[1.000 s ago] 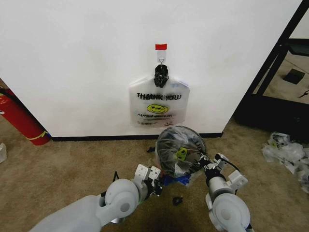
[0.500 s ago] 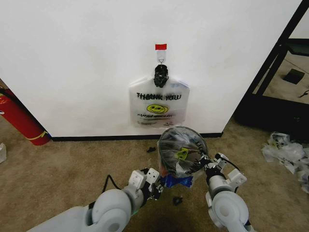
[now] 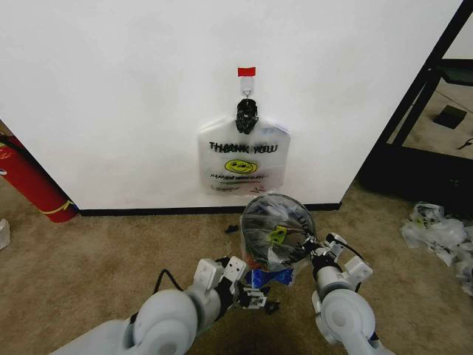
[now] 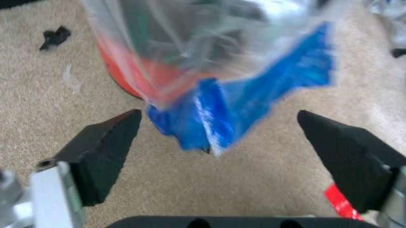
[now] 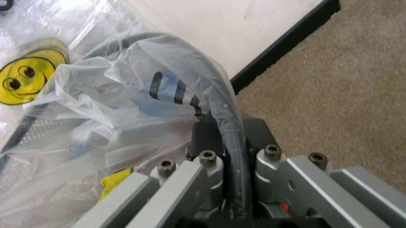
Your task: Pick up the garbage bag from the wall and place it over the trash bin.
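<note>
Already a garbage bag (image 3: 277,235) draped the trash bin (image 3: 259,222); right end effector (image 3: 309,251) clamped its bagged rim, left end effector (image 4: 238,142) gaped empty beside it.

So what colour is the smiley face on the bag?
Yellow: the smiley face on the bag shows best in the right wrist view.
</note>
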`<state>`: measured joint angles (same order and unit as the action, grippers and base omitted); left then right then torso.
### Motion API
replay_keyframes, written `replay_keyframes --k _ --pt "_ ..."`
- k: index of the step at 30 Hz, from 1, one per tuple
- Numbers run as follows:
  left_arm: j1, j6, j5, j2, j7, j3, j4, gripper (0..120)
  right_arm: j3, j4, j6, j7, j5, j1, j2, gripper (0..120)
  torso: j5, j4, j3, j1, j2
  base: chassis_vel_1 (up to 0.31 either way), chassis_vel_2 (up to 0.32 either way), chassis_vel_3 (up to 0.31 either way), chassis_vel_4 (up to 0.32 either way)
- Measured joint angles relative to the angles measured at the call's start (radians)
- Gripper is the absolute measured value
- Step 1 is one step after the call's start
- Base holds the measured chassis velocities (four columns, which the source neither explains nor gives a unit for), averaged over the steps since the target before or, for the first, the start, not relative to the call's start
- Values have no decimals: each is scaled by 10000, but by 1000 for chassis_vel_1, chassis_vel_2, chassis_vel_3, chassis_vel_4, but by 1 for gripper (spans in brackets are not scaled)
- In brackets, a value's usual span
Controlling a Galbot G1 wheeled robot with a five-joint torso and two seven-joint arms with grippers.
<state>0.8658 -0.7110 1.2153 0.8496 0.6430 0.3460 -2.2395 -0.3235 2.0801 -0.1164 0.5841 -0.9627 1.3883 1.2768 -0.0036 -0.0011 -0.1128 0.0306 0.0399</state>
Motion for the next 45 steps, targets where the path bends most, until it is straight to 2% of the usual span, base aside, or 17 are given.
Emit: replay_keyframes --k 4,8,9,14,18,22,24,30,40,45 --pt "-110 23 128 125 6 31 347 98 -34 38 0 -4 8 20 -11 0 0 2 0 0 0 0 0 0 0" --pt "-76 56 255 136 0 51 370 88 -36 40 0 -4 8 -15 -22 0 1 4 0 0 0 0 0 0 0" --pt "-37 102 241 134 -18 67 370 81 -36 39 0 -4 8 -32 -23 0 1 3 0 0 0 0 0 0 0" --pt "52 345 138 198 -135 101 446 62 1 19 -1 -3 7 -52 28 0 0 5 0 0 0 0 0 0 0" --pt "35 392 132 267 -152 129 454 51 3 26 -3 -3 7 -23 47 0 1 3 0 0 0 0 0 0 0" --pt "61 420 50 313 -153 201 436 31 2 47 -4 1 13 12 70 0 0 3 0 0 1 0 0 0 0" --pt "71 425 20 318 -153 208 437 30 2 50 -5 1 15 14 73 0 0 3 0 0 1 0 0 0 0" --pt "193 438 -96 318 -159 227 377 3 7 57 -14 32 24 18 140 0 0 3 0 0 1 0 0 0 0" --pt "274 513 -167 401 -160 287 260 0 17 94 -36 77 11 41 298 0 0 3 1 0 1 0 0 0 0" --pt "413 603 -734 591 -335 456 421 0 9 140 -57 145 -70 44 398 0 0 3 1 0 2 0 0 0 0"
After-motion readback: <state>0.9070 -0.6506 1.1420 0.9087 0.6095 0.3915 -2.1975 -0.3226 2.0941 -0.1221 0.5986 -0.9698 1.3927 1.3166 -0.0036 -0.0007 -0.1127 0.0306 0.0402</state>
